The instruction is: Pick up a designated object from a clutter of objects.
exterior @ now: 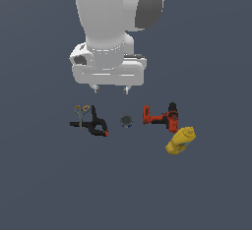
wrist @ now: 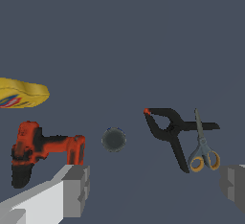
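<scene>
The task stands at its start — nothing has been picked up. In the exterior view the gripper (exterior: 111,89) hangs in the upper middle of the frame, above the row of items and touching none of them. Its jaws stand wide apart with nothing between them; the wrist view shows one finger (wrist: 76,189) at lower left and the other at the lower right edge.

The scissors (exterior: 81,115) lie at centre left of the exterior view, touching or crossing the black clamp (exterior: 94,125). In the wrist view the scissors (wrist: 203,147) lie at lower right, blades over the clamp's arm.

Remaining, by judgement — shift over the scissors, descend, close on them alone, lift. The drill (exterior: 162,117), bottle (exterior: 180,140) and round piece (exterior: 126,121) lie apart from the target.
</scene>
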{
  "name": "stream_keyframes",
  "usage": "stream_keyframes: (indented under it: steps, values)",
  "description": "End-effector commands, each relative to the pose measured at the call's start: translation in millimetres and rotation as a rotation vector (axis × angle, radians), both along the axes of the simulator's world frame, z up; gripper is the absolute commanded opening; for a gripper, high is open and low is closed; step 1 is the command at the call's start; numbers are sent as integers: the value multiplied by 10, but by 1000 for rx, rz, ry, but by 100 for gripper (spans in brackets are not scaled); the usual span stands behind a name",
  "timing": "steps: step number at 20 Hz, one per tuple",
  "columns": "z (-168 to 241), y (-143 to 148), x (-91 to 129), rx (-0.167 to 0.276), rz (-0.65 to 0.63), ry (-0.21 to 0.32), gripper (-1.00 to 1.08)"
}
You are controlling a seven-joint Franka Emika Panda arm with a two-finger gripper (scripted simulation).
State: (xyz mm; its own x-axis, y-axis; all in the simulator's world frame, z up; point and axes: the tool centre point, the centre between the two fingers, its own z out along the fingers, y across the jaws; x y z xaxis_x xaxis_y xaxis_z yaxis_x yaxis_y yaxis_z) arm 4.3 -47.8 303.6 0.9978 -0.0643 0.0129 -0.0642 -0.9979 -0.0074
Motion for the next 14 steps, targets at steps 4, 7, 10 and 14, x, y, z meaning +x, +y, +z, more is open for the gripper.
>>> stream_keyframes:
  steps: [4,7,10,14]
  values:
    - [-329,-318,12,-1,12,2,100]
    - [-583,-562,-6,-2,22,3,100]
    - [-887,-854,-60,-4,34,5,100]
    - [-1327,-1265,-202,-5,51,7,100]
